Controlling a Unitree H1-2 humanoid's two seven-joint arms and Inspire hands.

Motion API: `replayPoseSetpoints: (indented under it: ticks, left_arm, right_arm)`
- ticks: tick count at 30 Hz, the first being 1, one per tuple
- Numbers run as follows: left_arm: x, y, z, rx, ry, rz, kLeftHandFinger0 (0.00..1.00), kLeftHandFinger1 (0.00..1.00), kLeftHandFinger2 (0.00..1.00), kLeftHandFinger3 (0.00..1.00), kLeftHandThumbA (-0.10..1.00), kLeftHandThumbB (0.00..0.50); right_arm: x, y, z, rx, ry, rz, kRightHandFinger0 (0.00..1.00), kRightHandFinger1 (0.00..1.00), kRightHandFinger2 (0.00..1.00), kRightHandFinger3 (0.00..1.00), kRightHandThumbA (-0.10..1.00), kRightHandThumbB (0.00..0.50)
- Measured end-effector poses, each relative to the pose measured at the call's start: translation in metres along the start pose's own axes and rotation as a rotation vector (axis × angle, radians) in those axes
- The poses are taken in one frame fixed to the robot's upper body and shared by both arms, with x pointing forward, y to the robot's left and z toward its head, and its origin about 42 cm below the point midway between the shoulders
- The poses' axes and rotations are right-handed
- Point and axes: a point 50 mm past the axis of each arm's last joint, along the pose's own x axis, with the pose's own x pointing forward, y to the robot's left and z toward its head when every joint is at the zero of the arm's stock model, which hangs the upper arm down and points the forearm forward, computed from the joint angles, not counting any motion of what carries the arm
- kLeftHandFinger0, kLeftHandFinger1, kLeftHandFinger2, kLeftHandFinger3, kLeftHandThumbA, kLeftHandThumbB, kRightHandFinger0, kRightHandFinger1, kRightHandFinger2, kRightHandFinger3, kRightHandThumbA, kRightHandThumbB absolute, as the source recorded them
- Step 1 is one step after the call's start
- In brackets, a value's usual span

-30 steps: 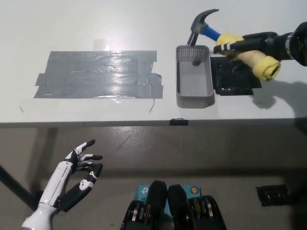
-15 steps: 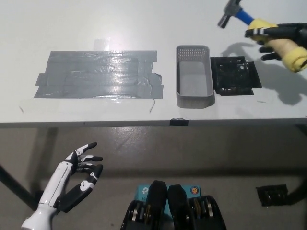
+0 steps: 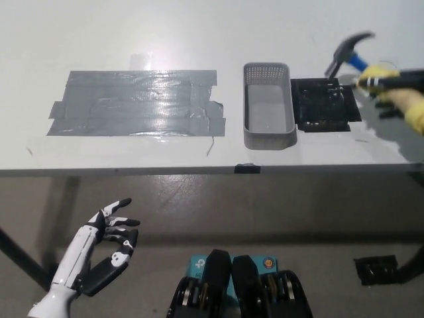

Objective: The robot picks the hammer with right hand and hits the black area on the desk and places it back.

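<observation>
1. Right now the right hand (image 3: 391, 83) is at the desk's (image 3: 199, 33) far right edge, its fingers wrapped around the hammer (image 3: 358, 63) by the yellow-and-blue handle.
2. Its head is blurred and sits above the upper right corner of the black area (image 3: 326, 105); whether it touches the patch cannot be told.
3. Its long axis runs from the hand up and to the left, so the head leads toward the patch, which lies just left of and below the hand.
4. A grey basket (image 3: 268, 106) stands just left of the black area, probably the hammer's resting place.
5. Below the desk edge, the white left hand (image 3: 106, 242) rests with fingers loosely apart, holding nothing, well away from the work.
</observation>
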Motion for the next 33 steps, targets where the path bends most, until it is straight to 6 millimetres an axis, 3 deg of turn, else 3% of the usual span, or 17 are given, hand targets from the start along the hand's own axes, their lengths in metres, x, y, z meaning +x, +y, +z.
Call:
replayPoseSetpoints:
  ticks: [2,4,6,7,9,11,13,14,16,17,19,20,21,22,25,29,33]
  left_arm:
    - [0.000,0.000,0.000,0.001,0.001,0.000,0.59,0.58,0.67,0.87,0.60,0.000]
    - [0.000,0.000,0.000,0.000,0.001,0.000,0.56,0.57,0.66,0.86,0.59,0.000]
    - [0.000,0.000,0.000,0.000,0.001,0.000,0.56,0.57,0.65,0.86,0.59,0.000]
    - [0.000,0.000,0.000,0.000,0.001,0.000,0.56,0.57,0.65,0.86,0.59,0.000]
    - [0.000,0.000,-0.001,0.000,0.003,0.000,0.56,0.57,0.65,0.86,0.59,0.000]
    - [0.000,0.000,-0.001,0.001,0.003,0.000,0.55,0.57,0.65,0.85,0.57,0.000]
    - [0.000,0.000,-0.001,0.001,0.003,0.000,0.55,0.57,0.64,0.85,0.57,0.000]
    - [0.000,0.000,-0.001,0.000,0.004,0.001,0.55,0.56,0.64,0.84,0.57,0.000]
    - [-0.001,0.000,-0.001,0.000,0.004,0.002,0.55,0.56,0.63,0.84,0.57,0.000]
    - [-0.001,0.000,-0.001,0.000,0.005,0.002,0.56,0.56,0.64,0.84,0.58,0.000]
    - [-0.001,0.000,-0.001,0.001,0.005,0.002,0.56,0.56,0.64,0.84,0.57,0.000]
    - [-0.001,0.000,-0.001,0.001,0.005,0.002,0.56,0.56,0.64,0.84,0.57,0.000]
    - [-0.001,0.000,-0.001,0.000,0.005,0.002,0.56,0.56,0.64,0.84,0.58,0.000]
    - [-0.001,0.000,-0.001,0.000,0.006,0.002,0.56,0.56,0.64,0.84,0.58,0.000]
    - [-0.001,0.000,-0.002,0.000,0.008,0.001,0.54,0.55,0.64,0.83,0.57,0.000]
    - [-0.001,0.000,-0.002,-0.001,0.009,0.001,0.53,0.54,0.63,0.82,0.57,0.000]
    - [-0.001,0.000,-0.002,-0.001,0.009,0.001,0.53,0.54,0.63,0.83,0.57,0.000]
  right_arm:
    - [0.004,-0.001,-0.011,-0.001,0.028,-0.001,0.00,0.00,0.32,0.62,0.03,0.000]
    - [0.009,-0.001,-0.022,-0.010,0.064,0.002,0.00,0.00,0.52,0.93,0.01,0.000]
    - [0.011,0.000,-0.024,-0.018,0.072,0.007,0.00,0.01,0.52,1.00,-0.03,0.006]
    - [0.011,0.001,-0.024,-0.021,0.072,0.007,0.00,0.00,0.50,1.00,-0.06,0.000]
    - [0.011,0.001,-0.023,-0.029,0.073,0.002,0.00,0.00,0.46,0.85,-0.04,0.000]
    - [0.011,0.001,-0.021,-0.044,0.080,-0.003,0.00,0.00,0.47,1.00,-0.06,0.000]
    - [0.010,0.002,-0.019,-0.055,0.081,-0.006,0.00,0.00,0.43,0.96,-0.09,0.000]
    - [0.010,0.003,-0.016,-0.059,0.078,-0.008,0.00,0.00,0.41,0.85,-0.08,0.000]
    - [0.009,0.004,-0.011,-0.064,0.070,-0.008,0.00,0.00,0.48,0.99,-0.03,0.000]
    - [0.007,0.004,-0.009,-0.069,0.067,-0.010,0.00,0.00,0.49,0.84,-0.02,0.000]
    - [0.004,0.003,-0.003,-0.080,0.058,-0.014,0.00,0.00,0.45,0.76,-0.06,0.000]
    - [0.002,0.003,0.003,-0.085,0.050,-0.017,0.00,0.00,0.40,0.95,-0.10,0.009]
    - [-0.001,0.003,0.007,-0.088,0.042,-0.021,0.00,0.00,0.32,0.91,-0.10,0.000]
    - [-0.003,0.003,0.011,-0.089,0.036,-0.024,0.00,0.00,0.28,0.99,-0.10,0.000]
    - [-0.015,0.005,0.036,-0.108,-0.003,-0.034,0.00,0.00,0.24,0.74,-0.10,0.000]
    - [-0.029,0.010,0.066,-0.141,-0.053,-0.039,0.00,0.00,0.36,1.00,-0.10,0.000]
    - [-0.046,0.018,0.097,-0.195,-0.110,-0.053,0.00,0.03,0.52,0.92,-0.10,0.000]
